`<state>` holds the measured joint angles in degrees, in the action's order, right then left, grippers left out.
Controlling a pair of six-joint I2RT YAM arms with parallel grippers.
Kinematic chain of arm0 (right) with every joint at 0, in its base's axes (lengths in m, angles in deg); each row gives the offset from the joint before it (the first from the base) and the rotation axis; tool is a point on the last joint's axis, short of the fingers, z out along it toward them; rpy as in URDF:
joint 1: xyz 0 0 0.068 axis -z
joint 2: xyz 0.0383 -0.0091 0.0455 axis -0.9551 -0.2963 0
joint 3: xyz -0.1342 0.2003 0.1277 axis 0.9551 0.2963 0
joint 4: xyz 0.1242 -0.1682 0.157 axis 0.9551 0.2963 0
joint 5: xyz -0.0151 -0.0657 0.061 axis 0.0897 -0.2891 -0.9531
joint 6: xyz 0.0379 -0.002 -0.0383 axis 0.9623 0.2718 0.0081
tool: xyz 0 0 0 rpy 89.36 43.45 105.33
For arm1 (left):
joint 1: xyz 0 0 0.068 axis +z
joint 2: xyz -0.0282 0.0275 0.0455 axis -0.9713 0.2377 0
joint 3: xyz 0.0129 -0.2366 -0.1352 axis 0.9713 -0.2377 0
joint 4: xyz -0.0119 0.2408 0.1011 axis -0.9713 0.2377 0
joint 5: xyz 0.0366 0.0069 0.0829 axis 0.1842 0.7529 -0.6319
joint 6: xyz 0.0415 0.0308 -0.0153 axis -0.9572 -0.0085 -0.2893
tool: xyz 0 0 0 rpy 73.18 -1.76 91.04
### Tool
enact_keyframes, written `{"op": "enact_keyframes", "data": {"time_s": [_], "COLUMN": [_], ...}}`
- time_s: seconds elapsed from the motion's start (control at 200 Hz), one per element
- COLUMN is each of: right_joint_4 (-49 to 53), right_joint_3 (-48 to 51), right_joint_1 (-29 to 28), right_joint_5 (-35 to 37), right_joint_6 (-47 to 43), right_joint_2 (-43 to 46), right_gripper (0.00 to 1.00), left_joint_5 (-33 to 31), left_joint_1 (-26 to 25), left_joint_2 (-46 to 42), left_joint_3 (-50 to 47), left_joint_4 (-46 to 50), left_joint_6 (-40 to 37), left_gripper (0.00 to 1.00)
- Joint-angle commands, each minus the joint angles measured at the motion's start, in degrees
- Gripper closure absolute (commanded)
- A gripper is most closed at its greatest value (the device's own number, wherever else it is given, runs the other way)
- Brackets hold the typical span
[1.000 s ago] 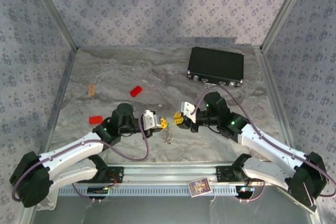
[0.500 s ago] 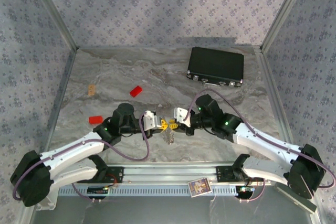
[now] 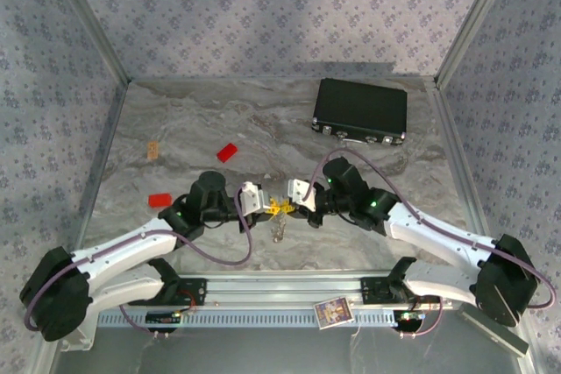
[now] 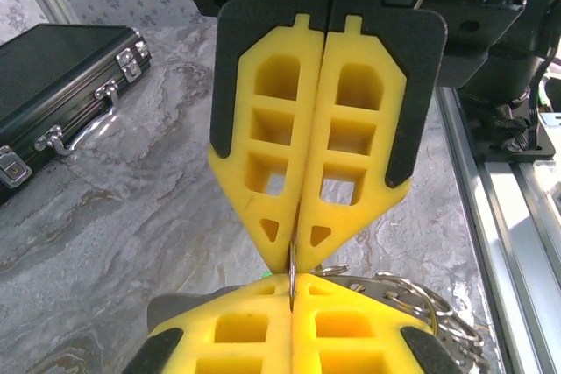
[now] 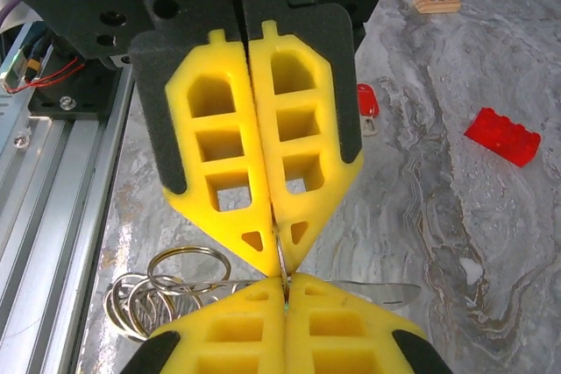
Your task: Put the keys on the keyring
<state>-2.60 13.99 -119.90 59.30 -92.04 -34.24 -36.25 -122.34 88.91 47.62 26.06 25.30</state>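
My two grippers meet tip to tip above the near middle of the table, the left gripper (image 3: 273,208) facing the right gripper (image 3: 287,208). Both are shut on the thin silvery keyring (image 4: 292,267), which stands edge-on between the yellow tips. In the left wrist view my left gripper (image 4: 292,279) sits at the bottom and the right gripper (image 4: 294,256) above it. More silvery loops (image 5: 166,291) hang beside the right gripper (image 5: 282,282). A sliver of green (image 4: 266,274), seemingly the green key's head, shows at the tips. The red key (image 5: 368,102) lies on the table.
A black box (image 3: 360,111) lies at the back right. Two red blocks (image 3: 228,151) (image 3: 159,200) and a small wooden piece (image 3: 152,150) lie on the left half. The aluminium rail (image 3: 280,291) runs along the near edge.
My right gripper has moved left to the left gripper's tips and shut on the keyring. The left arm has barely moved.
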Motion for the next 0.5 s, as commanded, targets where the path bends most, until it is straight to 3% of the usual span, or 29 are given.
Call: {"op": "enact_keyframes", "data": {"time_s": [0.0,0.05,0.16,0.5], "right_joint_4": [-0.1,3.2,9.7,21.9], "right_joint_3": [-2.5,-3.8,-6.5,-15.1], "right_joint_1": [-0.6,-0.5,-0.6,-1.6], "right_joint_5": [-0.1,1.2,3.3,6.6], "right_joint_6": [-1.6,-2.7,-5.0,-10.0], "right_joint_2": [-0.3,-0.1,-0.5,-5.0], "right_gripper": [1.0,1.0,1.0,1.0], "left_joint_5": [-1.8,-3.7,-5.7,-3.8], "left_joint_1": [-0.5,-0.4,-0.4,-0.5], "left_joint_2": [-0.1,-0.4,-1.1,-1.5], "left_joint_3": [1.4,2.0,2.8,4.5], "left_joint_4": [-2.9,-0.1,3.8,5.6], "left_joint_6": [1.3,1.1,0.7,0.5], "left_gripper": [0.76,0.71,0.7,0.77]}}
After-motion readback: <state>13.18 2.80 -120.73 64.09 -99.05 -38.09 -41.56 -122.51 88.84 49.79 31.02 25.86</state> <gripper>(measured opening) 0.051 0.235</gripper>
